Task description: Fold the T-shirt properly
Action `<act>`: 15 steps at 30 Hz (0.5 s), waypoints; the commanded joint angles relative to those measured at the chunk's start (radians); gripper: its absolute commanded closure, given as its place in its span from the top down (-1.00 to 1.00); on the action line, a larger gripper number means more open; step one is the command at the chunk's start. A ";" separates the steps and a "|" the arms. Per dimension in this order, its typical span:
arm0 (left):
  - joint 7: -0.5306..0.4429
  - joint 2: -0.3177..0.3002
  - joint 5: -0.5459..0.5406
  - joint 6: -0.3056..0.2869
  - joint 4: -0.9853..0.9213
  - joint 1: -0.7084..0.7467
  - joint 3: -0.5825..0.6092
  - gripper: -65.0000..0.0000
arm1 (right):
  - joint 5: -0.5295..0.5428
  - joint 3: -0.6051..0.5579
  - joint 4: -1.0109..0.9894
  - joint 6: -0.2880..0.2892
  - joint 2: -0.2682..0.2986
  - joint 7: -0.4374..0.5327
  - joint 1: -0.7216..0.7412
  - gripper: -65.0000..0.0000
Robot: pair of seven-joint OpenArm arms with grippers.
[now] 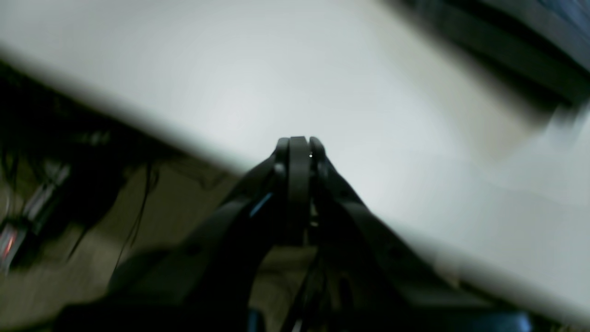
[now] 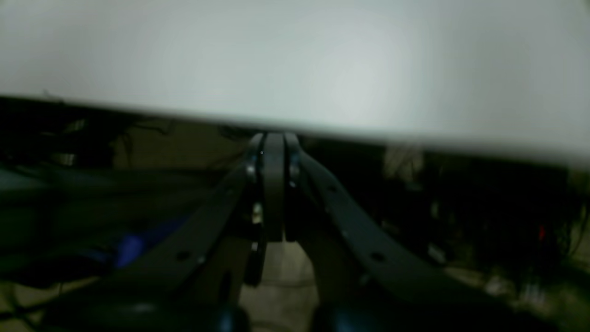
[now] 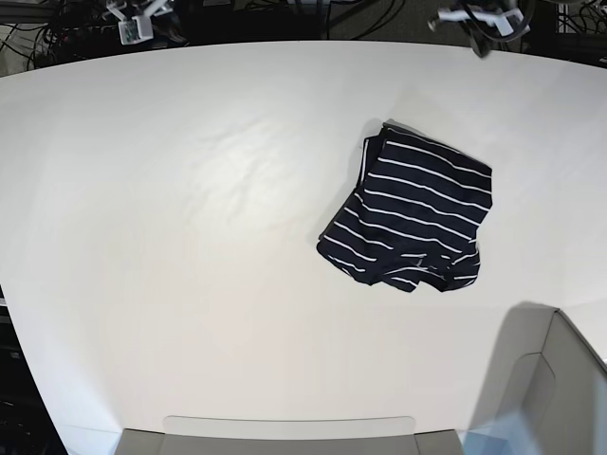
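At the base view's 11 o'clock edge the right gripper sits with jaws pressed together on nothing, off the white table. Toward 2 o'clock of centre lies the T-shirt, a compact, rumpled dark navy bundle with thin white stripes. At 1 o'clock, the left gripper is likewise closed and empty.

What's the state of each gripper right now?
Left gripper: shut, holding nothing.
Right gripper: shut, holding nothing.
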 commanded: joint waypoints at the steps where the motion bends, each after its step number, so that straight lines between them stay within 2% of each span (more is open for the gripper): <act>1: -0.064 -0.005 0.003 -0.001 -0.033 0.020 0.018 -1.00 | -0.004 0.040 -0.025 0.025 -0.014 0.044 0.010 -1.00; 3: -0.156 -0.003 0.003 -0.001 -0.130 0.023 0.053 -1.00 | -0.053 0.115 -0.113 0.025 -0.037 0.105 0.057 -1.00; 7: -0.314 -0.005 0.003 -0.001 -0.358 0.014 0.139 -1.00 | -0.193 0.248 -0.338 0.025 -0.040 0.240 0.178 -1.00; 11: -0.396 -0.008 0.003 0.001 -0.598 -0.065 0.187 -1.00 | -0.355 0.419 -0.564 0.025 -0.035 0.401 0.318 -1.00; 15: -0.414 -0.008 0.003 0.001 -0.846 -0.184 0.190 -1.00 | -0.566 0.581 -0.754 0.025 -0.023 0.556 0.450 -1.00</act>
